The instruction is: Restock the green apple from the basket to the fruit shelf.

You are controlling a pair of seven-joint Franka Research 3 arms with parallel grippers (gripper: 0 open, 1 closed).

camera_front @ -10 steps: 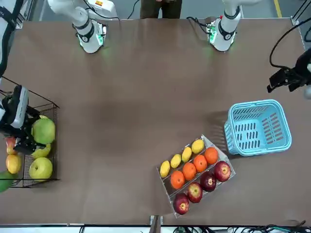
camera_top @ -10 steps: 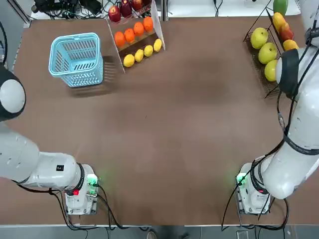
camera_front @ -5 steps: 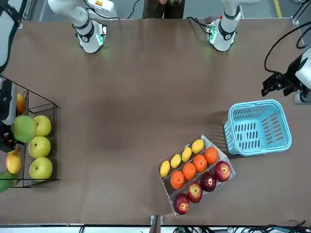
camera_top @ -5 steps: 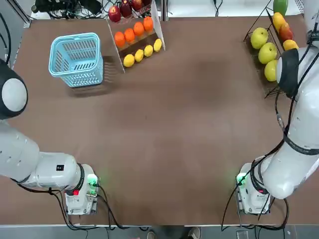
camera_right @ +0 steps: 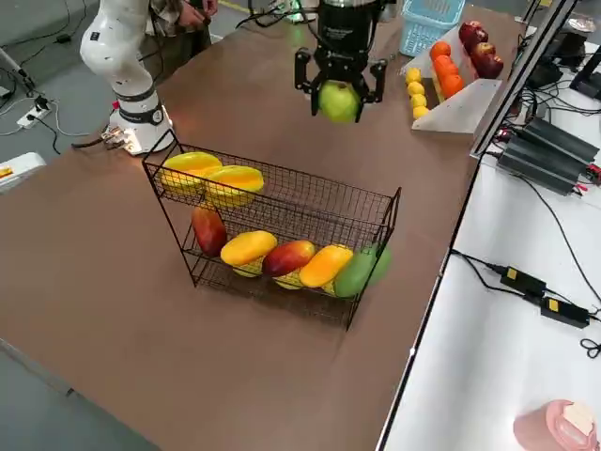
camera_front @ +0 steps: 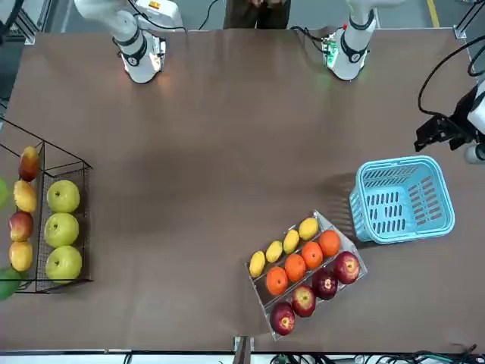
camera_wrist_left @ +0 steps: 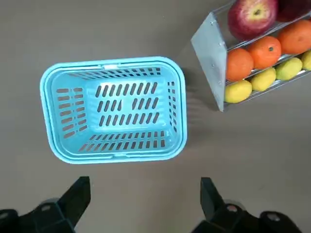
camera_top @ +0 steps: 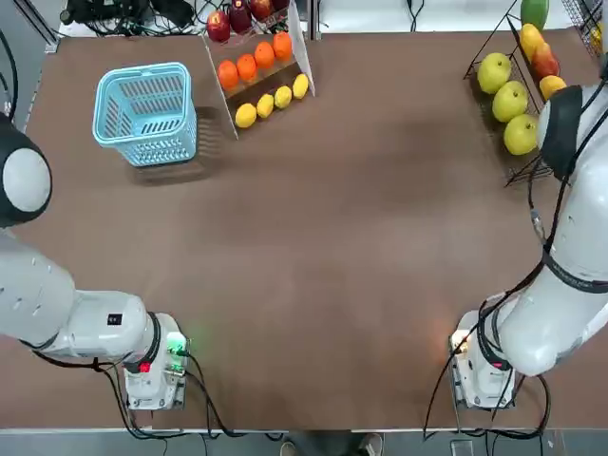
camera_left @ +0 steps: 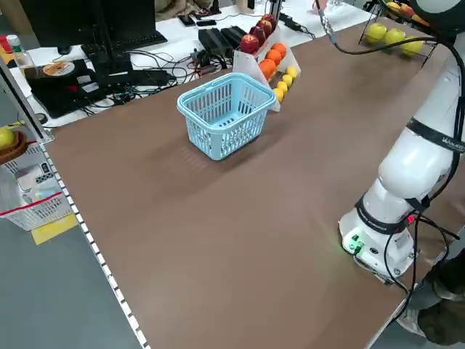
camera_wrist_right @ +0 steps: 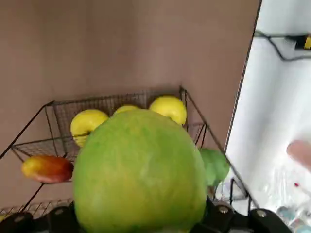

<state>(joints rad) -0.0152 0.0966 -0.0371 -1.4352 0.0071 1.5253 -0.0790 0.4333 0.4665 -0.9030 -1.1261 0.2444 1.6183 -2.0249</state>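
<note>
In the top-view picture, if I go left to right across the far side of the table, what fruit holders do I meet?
light blue plastic basket → tilted stand of red apples, oranges and lemons → black wire fruit shelf

This looks like a robotics lab set up as a mock fruit stand. Two white robot arms are mounted at the near side of a broad brown table, where a wire fruit rack stands at the far right. Cables, a monitor and a keyboard crowd a white desk beyond its far edge.
</note>
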